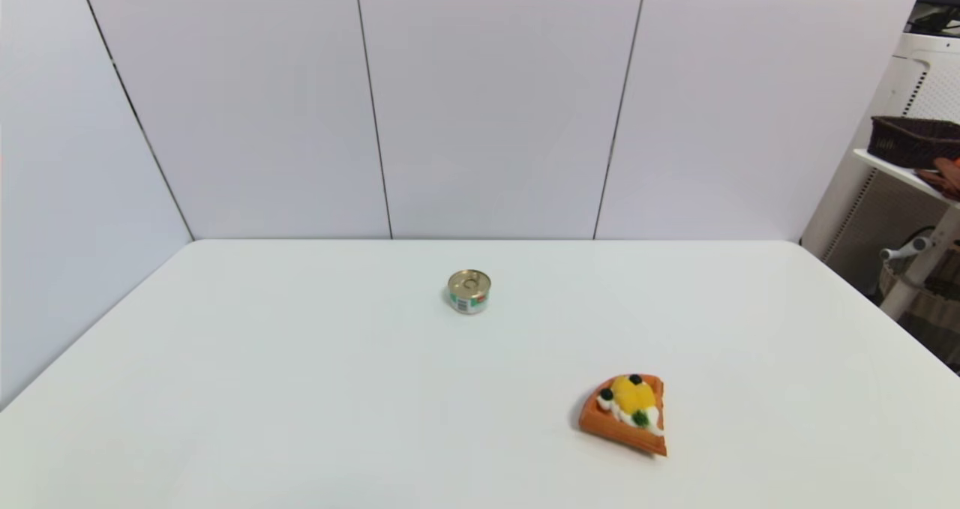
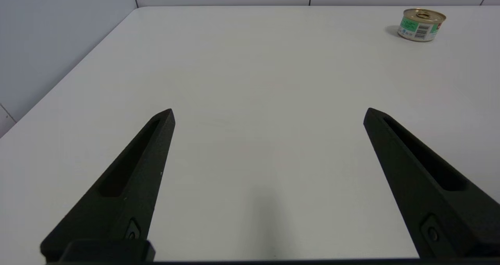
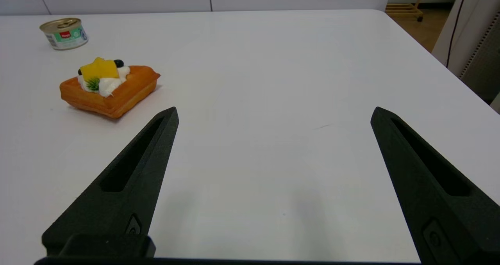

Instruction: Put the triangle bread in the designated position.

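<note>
A plain white desk fronts pale grey wall panels. Nearest, the left hand and right hand hover low over its near edge, each spread wide and grasping nothing. The orange-brown wedge-shaped triangle bread lies flat at four o'clock, untouched. Farther, near centre, stands a small round gold-lidded tin can.

Only two things stand on the table: a tin can far at the middle and the triangle bread near right, well apart. A wide bare lane runs between them.
</note>
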Available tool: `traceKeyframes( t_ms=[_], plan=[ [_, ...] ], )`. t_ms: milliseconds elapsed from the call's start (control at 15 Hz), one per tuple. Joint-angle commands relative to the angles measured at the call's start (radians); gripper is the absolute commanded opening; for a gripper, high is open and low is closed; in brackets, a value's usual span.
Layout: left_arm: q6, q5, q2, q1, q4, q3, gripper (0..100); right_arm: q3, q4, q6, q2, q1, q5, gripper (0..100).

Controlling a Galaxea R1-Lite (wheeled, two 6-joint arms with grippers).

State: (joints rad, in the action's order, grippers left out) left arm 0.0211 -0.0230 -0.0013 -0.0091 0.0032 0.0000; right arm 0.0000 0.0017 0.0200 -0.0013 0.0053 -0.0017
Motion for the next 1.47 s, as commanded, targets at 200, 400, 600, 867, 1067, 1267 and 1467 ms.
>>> traceKeyframes(
  t_ms=[200, 400, 600, 867, 1067, 1267, 1467],
  plan=[
    [0.0, 0.0, 0.0, 0.0, 0.0, 0.0, 100, 0.0, 0.0, 0.0, 0.001, 0.001, 0.0, 100],
    [0.0, 0.0, 0.0, 0.0, 0.0, 0.0, 100, 0.0, 0.0, -0.002, 0.001, 0.001, 0.0, 100],
    [0.0, 0.0, 0.0, 0.0, 0.0, 0.0, 100, 0.0, 0.0, -0.002, 0.001, 0.001, 0.0, 100],
    [0.0, 0.0, 0.001, 0.0, 0.0, 0.0, 100, 0.0, 0.0, -0.002, 0.001, 0.001, 0.0, 100],
    [0.0, 0.0, 0.0, 0.0, 0.0, 0.0, 100, 0.0, 0.0, 0.001, 0.001, 0.001, -0.003, 100],
    [0.0, 0.0, 0.0, 0.0, 0.0, 0.0, 100, 0.0, 0.0, 0.001, 0.001, 0.001, -0.001, 100],
    [0.0, 0.0, 0.0, 0.0, 0.0, 0.0, 100, 0.0, 0.0, 0.001, 0.001, 0.001, -0.001, 100]
  ],
)
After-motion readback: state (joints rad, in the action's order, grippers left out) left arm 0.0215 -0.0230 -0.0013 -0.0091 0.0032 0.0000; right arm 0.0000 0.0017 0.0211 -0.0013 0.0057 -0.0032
